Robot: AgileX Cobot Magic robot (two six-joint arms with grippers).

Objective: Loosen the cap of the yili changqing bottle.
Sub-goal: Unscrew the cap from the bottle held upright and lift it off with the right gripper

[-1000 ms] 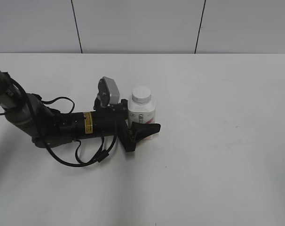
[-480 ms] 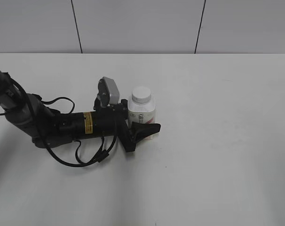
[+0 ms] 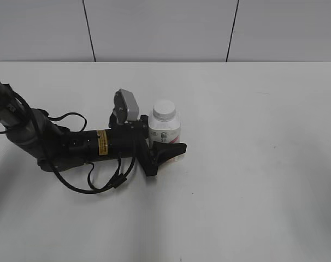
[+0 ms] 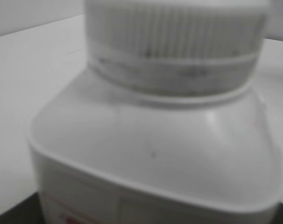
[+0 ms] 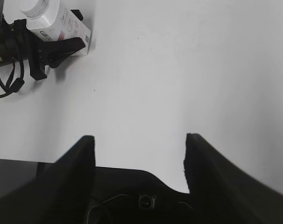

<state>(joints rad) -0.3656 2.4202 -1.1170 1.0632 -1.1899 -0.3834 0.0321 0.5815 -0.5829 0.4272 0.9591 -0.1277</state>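
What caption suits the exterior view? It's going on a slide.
Left gripper braces the upright yili changqing bottle at its base, cap on, on a white table.

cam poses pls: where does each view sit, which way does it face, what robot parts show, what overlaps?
Exterior: raised, slanting down at the table; left arm, left claw at the bottle.
Left wrist: close behind the bottle, on its cap; no robot parts clear.
Right wrist: high, looking down; open right claw over bare table.
Shared: bottle, in all three.
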